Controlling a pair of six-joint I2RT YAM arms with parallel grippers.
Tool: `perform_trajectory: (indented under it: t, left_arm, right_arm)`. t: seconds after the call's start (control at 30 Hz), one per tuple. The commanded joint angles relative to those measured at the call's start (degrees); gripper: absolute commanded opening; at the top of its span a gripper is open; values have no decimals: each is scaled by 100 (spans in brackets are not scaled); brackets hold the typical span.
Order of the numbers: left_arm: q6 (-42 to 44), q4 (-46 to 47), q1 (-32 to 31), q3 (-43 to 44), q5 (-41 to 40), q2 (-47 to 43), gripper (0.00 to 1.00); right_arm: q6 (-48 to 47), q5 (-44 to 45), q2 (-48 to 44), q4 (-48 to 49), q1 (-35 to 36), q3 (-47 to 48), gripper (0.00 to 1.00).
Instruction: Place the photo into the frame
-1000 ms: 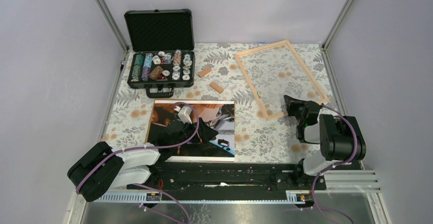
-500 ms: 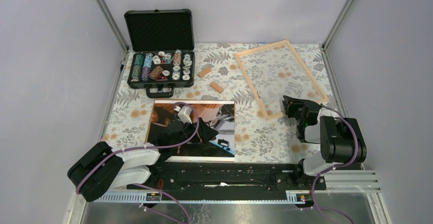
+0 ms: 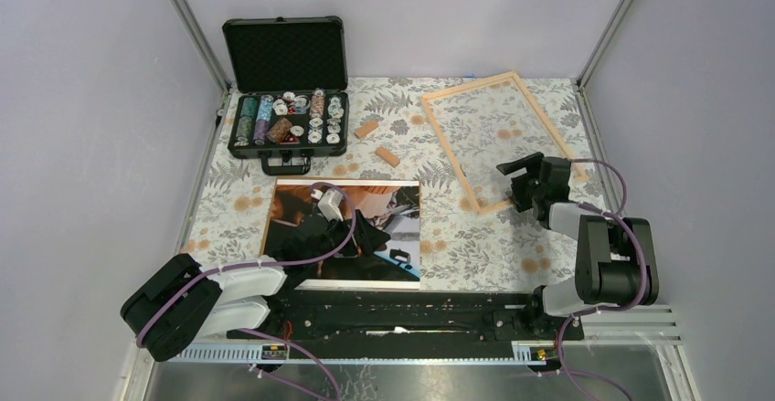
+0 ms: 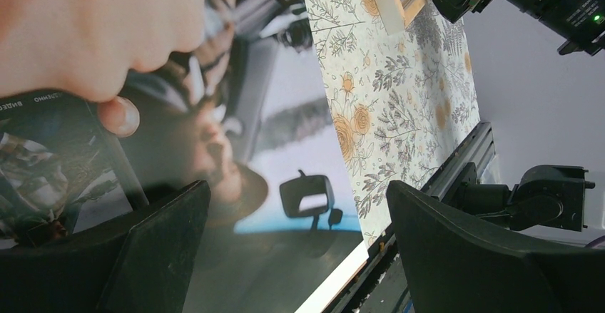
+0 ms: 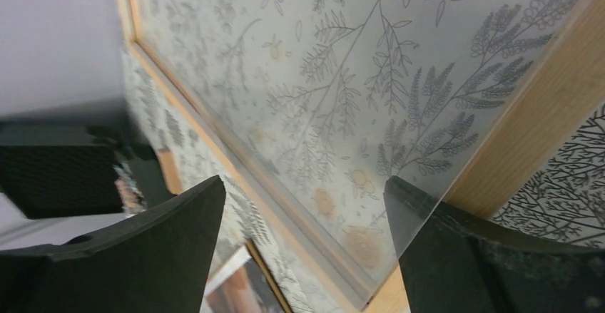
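Note:
The photo (image 3: 408, 237) lies face up on the near left part of the table, a dark print with a white edge, filling most of the left wrist view (image 4: 285, 113). My left gripper (image 3: 343, 237) hovers open over it, its fingers (image 4: 296, 213) spread above the photo's middle and holding nothing. The frame (image 3: 451, 154), of pale wooden strips with a clear pane inside, lies at the far right. My right gripper (image 3: 514, 182) stands open above the frame's near corner. In the right wrist view the wooden strip (image 5: 542, 113) and the pane's corner sit close to the right finger of the open gripper (image 5: 303, 188).
An open black case of poker chips (image 3: 288, 122) stands at the far left. Two small wooden blocks (image 3: 366, 129) (image 3: 387, 156) lie between the case and the frame. Enclosure walls close in on both sides and the back.
My right gripper went from shut to open and turned in place over the frame's near corner. The left arm and the photo have not moved.

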Motion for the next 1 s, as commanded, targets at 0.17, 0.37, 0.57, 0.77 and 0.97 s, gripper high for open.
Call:
perform_trajectory:
  t: [0.17,0.37,0.57,0.77,0.97]
  left_arm:
    - [-16,466,34,-73,90,-99,99]
    - [-25,485,30,-94,89,-128,99]
    - [-25,499,48,-145,82,-194,99]
    - [-25,505,55,-155,98,-218,99]
    - [-25,503,57,-196,90,-290,99]
  right_arm:
    - [-1241,301,311,-2414,202,1182,93]
    - [-1075,377,603,-2954,247,1213,94]
    - [-823,681,-42,-3039,239,539,94]
    - [-562,812,-638,-3058,144,-58,94]
    - [-480,796,-1580,-3485,-14,-595,94]
